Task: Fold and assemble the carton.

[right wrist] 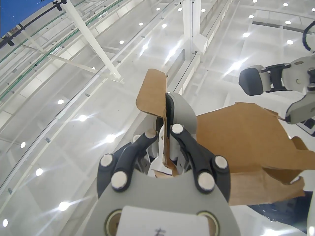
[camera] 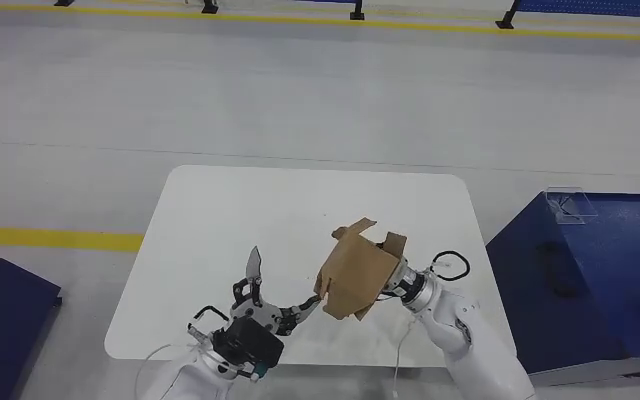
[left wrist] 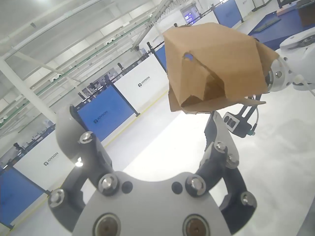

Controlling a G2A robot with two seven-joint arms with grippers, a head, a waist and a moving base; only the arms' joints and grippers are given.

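A brown carton (camera: 352, 272), partly folded with loose flaps, hangs in the air over the right front part of the white table (camera: 240, 215). My right gripper (right wrist: 164, 114) is shut on one of the carton's flaps (right wrist: 152, 92), and the carton body (right wrist: 246, 136) extends beyond it. The right arm (camera: 432, 296) comes in from the front right. My left gripper (camera: 286, 278) stands open just left of the carton, one fingertip close to the carton's lower edge. In the left wrist view the carton (left wrist: 211, 67) hangs past the open left gripper (left wrist: 144, 116), with nothing between the fingers.
A tall blue cabinet (camera: 570, 290) stands right of the table. Another blue object (camera: 20, 300) sits at the front left on the floor. The table's left and far parts are bare white surface.
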